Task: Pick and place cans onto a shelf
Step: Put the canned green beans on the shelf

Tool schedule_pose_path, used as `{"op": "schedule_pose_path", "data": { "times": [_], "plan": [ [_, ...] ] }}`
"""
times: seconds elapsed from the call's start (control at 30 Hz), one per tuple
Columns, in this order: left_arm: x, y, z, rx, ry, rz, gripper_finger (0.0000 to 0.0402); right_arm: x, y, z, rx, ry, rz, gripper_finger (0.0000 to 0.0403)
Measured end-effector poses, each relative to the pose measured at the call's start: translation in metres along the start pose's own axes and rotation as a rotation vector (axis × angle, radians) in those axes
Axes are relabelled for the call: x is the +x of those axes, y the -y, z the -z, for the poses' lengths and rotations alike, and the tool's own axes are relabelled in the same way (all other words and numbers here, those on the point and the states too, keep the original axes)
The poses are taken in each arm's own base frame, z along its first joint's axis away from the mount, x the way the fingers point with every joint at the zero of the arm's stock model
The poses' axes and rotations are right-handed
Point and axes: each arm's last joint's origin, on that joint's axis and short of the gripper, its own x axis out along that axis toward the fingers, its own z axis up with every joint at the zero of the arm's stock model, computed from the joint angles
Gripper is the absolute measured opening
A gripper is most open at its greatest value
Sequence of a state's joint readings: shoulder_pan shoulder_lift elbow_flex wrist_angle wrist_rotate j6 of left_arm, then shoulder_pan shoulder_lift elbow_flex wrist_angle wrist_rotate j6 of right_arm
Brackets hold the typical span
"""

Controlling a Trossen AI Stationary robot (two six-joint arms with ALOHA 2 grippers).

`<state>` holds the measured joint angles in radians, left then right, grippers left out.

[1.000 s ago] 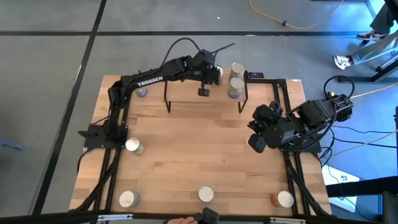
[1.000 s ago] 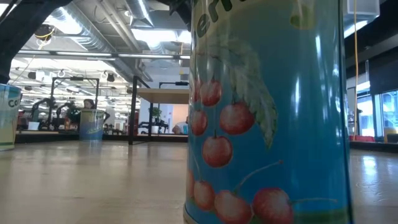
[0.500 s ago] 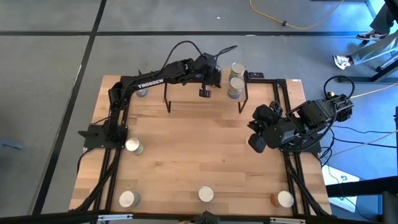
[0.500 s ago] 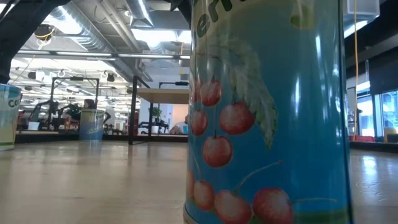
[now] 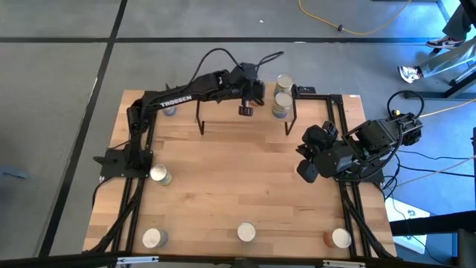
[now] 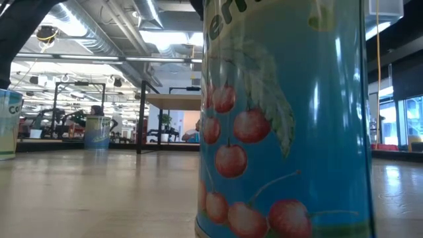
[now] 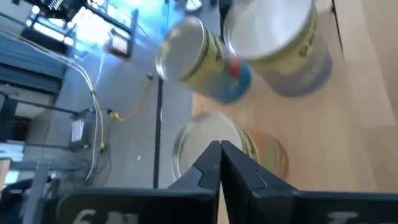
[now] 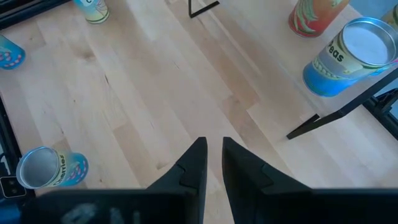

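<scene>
The shelf [image 5: 245,119] stands at the table's far edge. Two cans [image 5: 283,82] [image 5: 281,103] stand on its right part, and they also show in the left wrist view [image 7: 199,59] [image 7: 283,43]. An orange-labelled can [image 7: 249,152] stands upright on the shelf, under my left gripper [image 7: 219,163], which is shut. My left gripper [image 5: 256,91] is over the shelf's middle. My right gripper [image 8: 214,155] hovers over the table's right side [image 5: 309,171], open by a narrow gap and empty. Several more cans stand on the table. My left gripper's shut fingertips [image 7: 211,158] stand over the round top [image 7: 199,140] of the orange-labelled can, coming at it from above at a slant. I cannot tell whether they touch it.
Loose cans stand at the left [image 5: 158,175], the far left [image 5: 170,110] and along the near edge [image 5: 152,238] [image 5: 246,232] [image 5: 338,238]. A blue cherry-printed can [image 6: 284,119] fills the low view. Black rails [image 5: 346,201] run along the table's sides.
A person's hand at the table's near edge has drawn back out of view. Both grippers have stayed about where they were.
</scene>
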<state>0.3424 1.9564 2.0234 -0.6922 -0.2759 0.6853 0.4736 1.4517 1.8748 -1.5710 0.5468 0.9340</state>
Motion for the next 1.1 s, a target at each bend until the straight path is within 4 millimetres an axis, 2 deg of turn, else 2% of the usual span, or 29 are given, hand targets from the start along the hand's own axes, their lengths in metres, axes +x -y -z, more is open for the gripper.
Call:
{"op": "schedule_pose_path", "data": {
  "times": [0.17, 0.33, 0.6, 0.87, 1.1],
  "plan": [
    [-0.014, 0.004, 0.006, -0.033, -0.109, 0.119, 0.0001, 0.000, 0.000, 0.000, 0.000, 0.000, 0.000, 0.0052],
    [-0.014, 0.010, 0.014, -0.116, -0.101, 0.295, 0.0001, 0.000, 0.000, 0.000, 0.000, 0.000, 0.000, 0.0052],
    [0.013, 0.009, 0.025, -0.148, -0.063, 0.246, 0.0000, 0.000, 0.000, 0.000, 0.000, 0.000, 0.000, 0.0052],
    [0.025, 0.002, 0.036, -0.121, -0.040, 0.206, 0.0000, 0.000, 0.000, 0.000, 0.000, 0.001, 0.001, 0.0052],
    [0.032, -0.007, 0.035, -0.072, 0.048, 0.174, 0.0000, 0.000, 0.000, 0.000, 0.000, 0.001, 0.001, 0.0052]
  ]
}}
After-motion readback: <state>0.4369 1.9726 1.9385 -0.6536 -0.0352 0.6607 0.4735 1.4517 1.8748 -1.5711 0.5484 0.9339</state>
